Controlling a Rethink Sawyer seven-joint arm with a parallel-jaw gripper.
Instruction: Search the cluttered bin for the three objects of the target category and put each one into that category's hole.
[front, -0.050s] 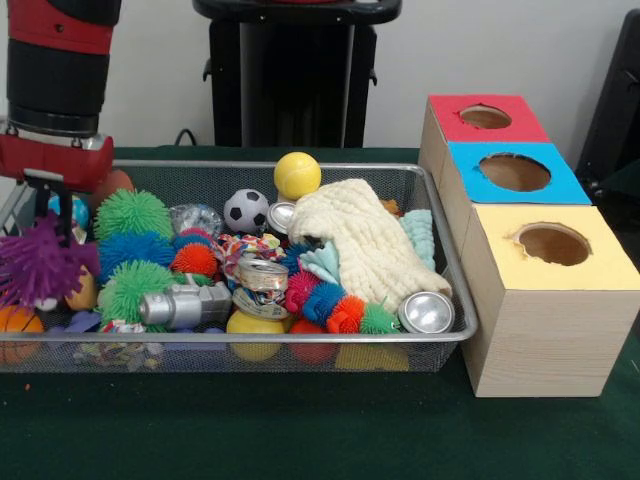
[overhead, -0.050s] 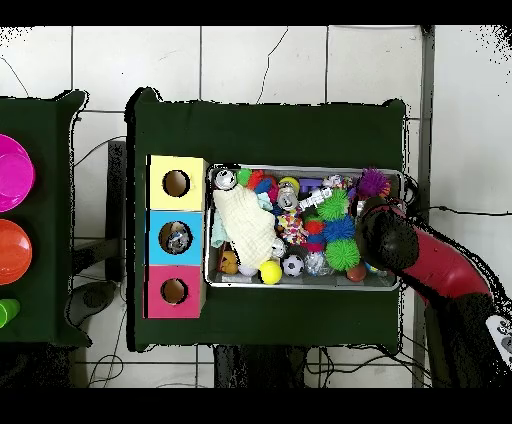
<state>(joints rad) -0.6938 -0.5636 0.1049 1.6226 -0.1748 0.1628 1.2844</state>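
Observation:
My gripper (front, -0.050s: 48, 215) hangs over the left end of the wire bin (front, -0.050s: 300, 338), just above a purple spiky ball (front, -0.050s: 35, 262) that I also see in the overhead view (overhead, -0.050s: 374, 183). Whether it holds that ball is unclear. Silver cans lie in the clutter: one at the bin's front right corner (front, -0.050s: 427, 312), one by the soccer ball (front, -0.050s: 283, 215), and a crushed one in the middle (front, -0.050s: 262, 275). Beside the bin stand the red (front, -0.050s: 485, 117), blue (front, -0.050s: 514, 172) and yellow (front, -0.050s: 552, 243) hole boxes. Something silvery shows inside the blue hole (overhead, -0.050s: 176, 237).
A cream knitted cloth (front, -0.050s: 365, 240) covers the bin's right part. Green (front, -0.050s: 132, 212), blue and orange spiky balls, a yellow ball (front, -0.050s: 297, 175), a soccer ball (front, -0.050s: 245, 211) and a basketball (front, -0.050s: 18, 325) crowd the rest. My arm (overhead, -0.050s: 400, 245) spans the bin's end.

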